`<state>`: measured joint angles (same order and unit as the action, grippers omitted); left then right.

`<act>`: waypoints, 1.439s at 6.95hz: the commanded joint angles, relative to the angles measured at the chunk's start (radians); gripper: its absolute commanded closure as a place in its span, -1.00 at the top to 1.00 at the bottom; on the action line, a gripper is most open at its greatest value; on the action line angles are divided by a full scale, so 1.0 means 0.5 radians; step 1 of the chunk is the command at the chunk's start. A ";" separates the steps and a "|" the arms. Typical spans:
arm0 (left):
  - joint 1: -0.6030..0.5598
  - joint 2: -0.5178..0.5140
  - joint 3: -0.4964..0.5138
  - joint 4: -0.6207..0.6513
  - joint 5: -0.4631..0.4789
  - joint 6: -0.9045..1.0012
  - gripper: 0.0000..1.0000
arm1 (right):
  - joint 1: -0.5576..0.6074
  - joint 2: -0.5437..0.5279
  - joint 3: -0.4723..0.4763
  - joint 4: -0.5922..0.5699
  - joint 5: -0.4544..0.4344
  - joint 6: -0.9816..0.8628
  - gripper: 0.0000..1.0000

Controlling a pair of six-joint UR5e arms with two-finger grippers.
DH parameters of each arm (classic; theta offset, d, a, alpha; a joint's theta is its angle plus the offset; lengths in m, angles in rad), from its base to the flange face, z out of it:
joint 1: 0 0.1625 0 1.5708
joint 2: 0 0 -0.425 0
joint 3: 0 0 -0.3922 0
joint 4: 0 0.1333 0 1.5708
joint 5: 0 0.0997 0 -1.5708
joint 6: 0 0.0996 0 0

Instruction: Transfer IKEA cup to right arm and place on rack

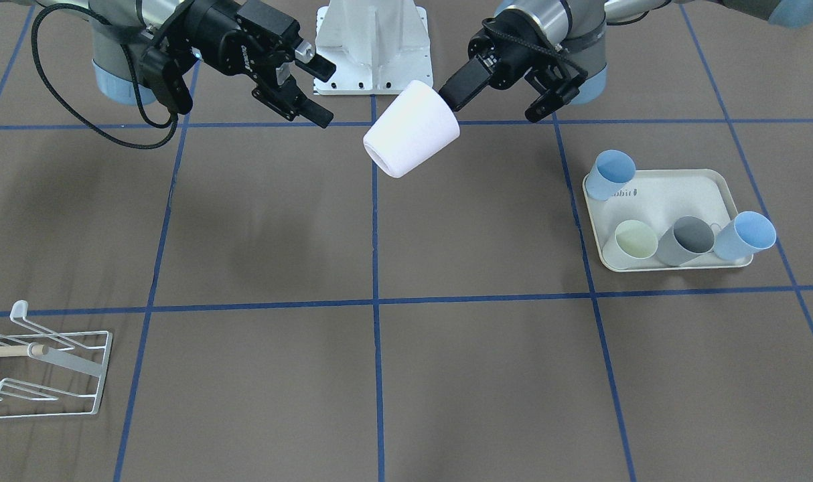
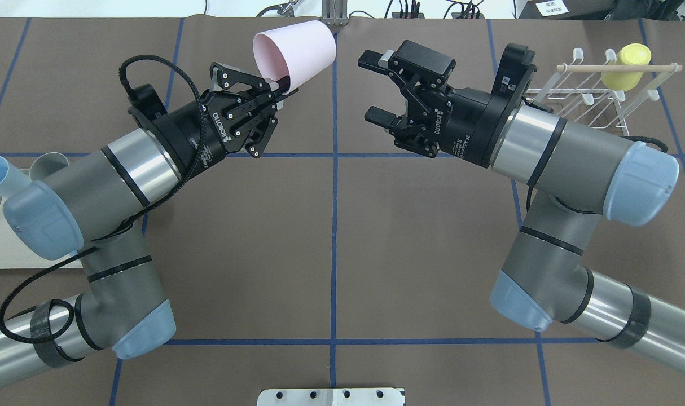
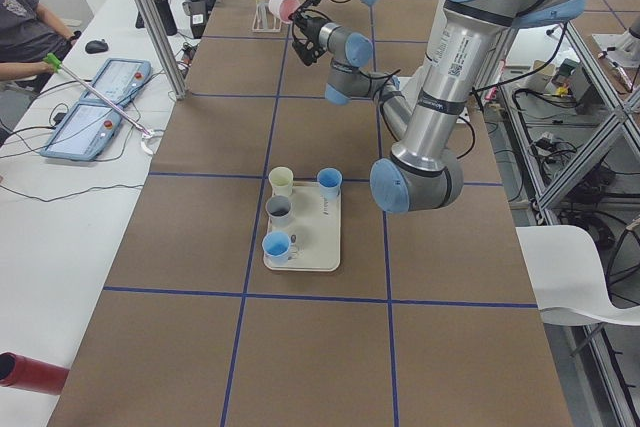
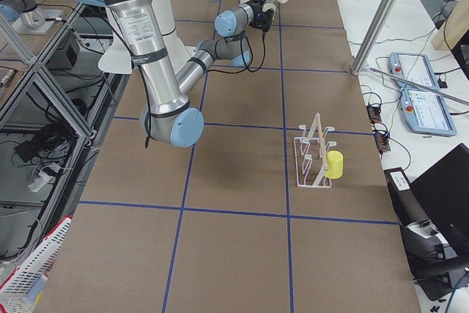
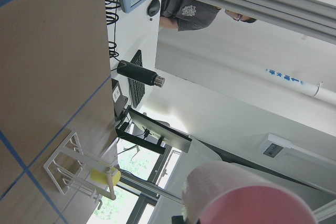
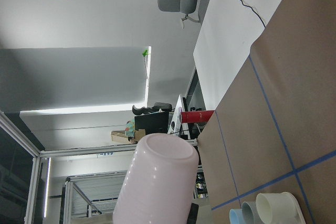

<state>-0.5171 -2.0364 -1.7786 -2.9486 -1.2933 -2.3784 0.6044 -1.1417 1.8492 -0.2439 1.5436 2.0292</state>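
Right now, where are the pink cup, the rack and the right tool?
pink cup (image 2: 303, 48): overhead view, on its side wall.
rack (image 2: 588, 67): overhead view, on its wooden dowel.
right tool (image 2: 373, 86): overhead view, midway between its open fingertips.

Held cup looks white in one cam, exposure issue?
Exterior front-facing: the cup is blown out, nearly white, with soft shadows on the table. Overhead exterior: pale pink. Left wrist-mounted: clearly pink, cropped at the bottom edge. Right wrist-mounted: pale pink, sharp.

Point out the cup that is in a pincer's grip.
The pale pink cup, held aloft by the left pincer. The yellow cup sits on the rack; four others are on the tray.
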 commanded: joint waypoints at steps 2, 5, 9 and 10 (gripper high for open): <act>0.040 -0.032 0.060 -0.073 0.034 0.004 -1.00 | 0.000 0.001 -0.005 0.000 -0.001 0.004 0.98; 0.169 -0.103 0.060 -0.064 0.138 0.020 -1.00 | 0.000 -0.002 -0.017 0.000 -0.001 0.004 0.98; 0.258 -0.161 0.069 -0.058 0.209 0.065 -1.00 | 0.000 -0.002 -0.020 0.000 -0.001 0.001 0.98; 0.279 -0.170 0.072 -0.058 0.212 0.075 -1.00 | 0.000 -0.002 -0.020 0.000 -0.001 0.001 0.98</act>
<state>-0.3912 -2.1146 -1.7450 -2.9781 -1.1927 -2.3492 0.6044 -1.1422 1.8398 -0.2439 1.5432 2.0295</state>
